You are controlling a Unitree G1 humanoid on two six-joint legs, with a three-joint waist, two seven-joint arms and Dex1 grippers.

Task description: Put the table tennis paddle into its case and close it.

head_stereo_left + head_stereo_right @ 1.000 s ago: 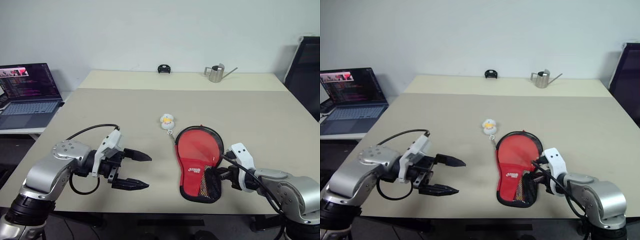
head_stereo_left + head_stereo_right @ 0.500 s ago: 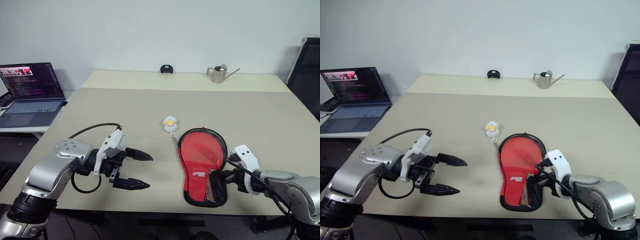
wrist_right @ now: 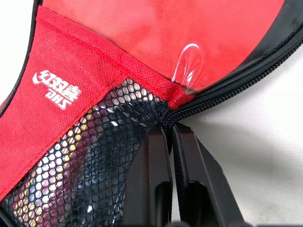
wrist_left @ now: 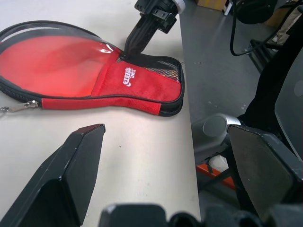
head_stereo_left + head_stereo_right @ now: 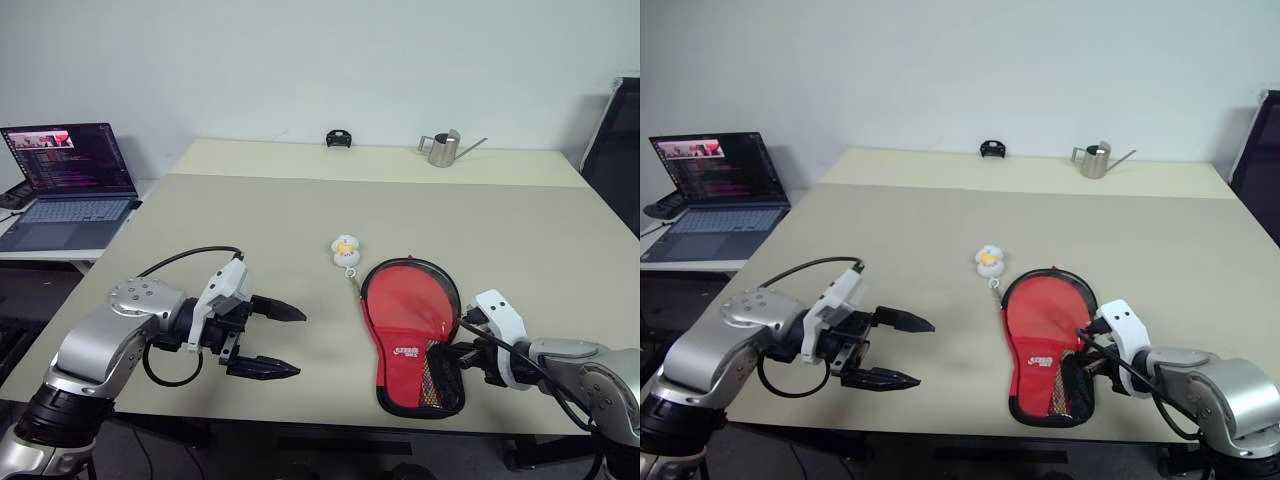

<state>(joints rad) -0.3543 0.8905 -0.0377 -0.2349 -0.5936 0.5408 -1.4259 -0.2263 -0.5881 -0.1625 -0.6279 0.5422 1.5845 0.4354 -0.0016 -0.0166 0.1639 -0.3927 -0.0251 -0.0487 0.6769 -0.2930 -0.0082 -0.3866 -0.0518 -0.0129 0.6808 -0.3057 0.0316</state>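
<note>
Since a second ago the whole picture has slid a little, so the camera turned; the case and both arms sit much as they did on the bench.

Closest to the robot, the right gripper (image 3: pixel 171 156) is clenched tight on the edge of the case (image 5: pixel 412 330), right where the black zip meets the black mesh pocket (image 3: pixel 90 165). Its two thin black fingers press flat together with the case edge pinched between them. The left gripper (image 5: pixel 278 340) is released, its two pointed black fingers spread wide apart, holding nothing, well apart from the case on the smooth tan bench (image 5: pixel 250 215).

The case is shaped like a paddle, round at the far end and narrow at the near end. It is red cloth with a rough weave, white letters (image 3: pixel 57 89) and a black zip all round. The mesh pocket has little holes with something shiny behind. The table tennis paddle (image 4: pixel 52 64) lies inside the case under a clear shiny window, showing its round smooth red face. The case lies flat near the front edge.

Just past the case, a small round white and yellow charm (image 5: pixel 346 248) hangs on a short chain.

Far back stand a silver metal watering can (image 5: pixel 441 148) and a small black thing (image 5: pixel 338 138). An open laptop (image 5: pixel 68 180) sits off to the left.
</note>
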